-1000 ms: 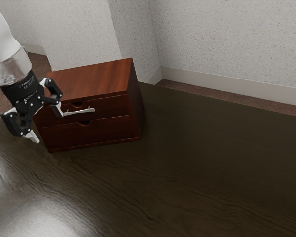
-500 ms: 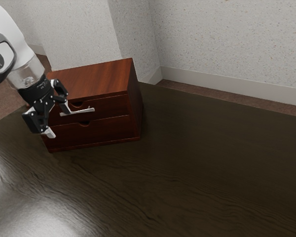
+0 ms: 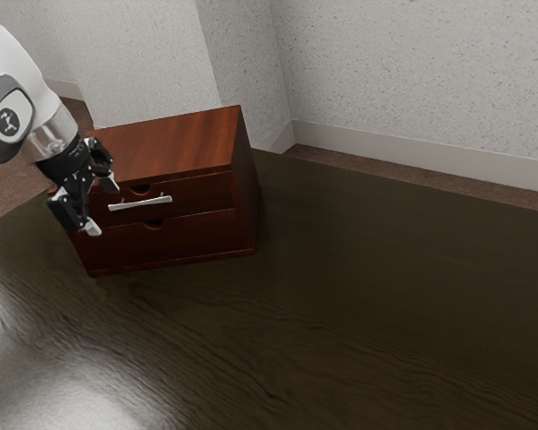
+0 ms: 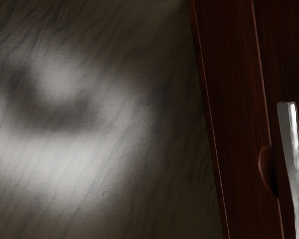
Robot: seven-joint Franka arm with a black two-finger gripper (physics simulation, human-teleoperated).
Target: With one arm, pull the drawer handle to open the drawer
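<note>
Exterior view: the drawer handle (image 3: 140, 203) sits on the upper drawer (image 3: 184, 194), which looks shut. The gripper (image 3: 101, 208) is spread open around the handle's end toward the exterior view's left, grasping nothing. Closing that near the tip, the fingers could slip off mid-pull. The handle is a slim silver bar on a reddish chest (image 3: 175, 143) standing on the dark table (image 3: 341, 313).

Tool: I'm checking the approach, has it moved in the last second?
Yes. The tool has moved up and toward the exterior view's right, closer to the chest's front, at the handle's end.
</note>
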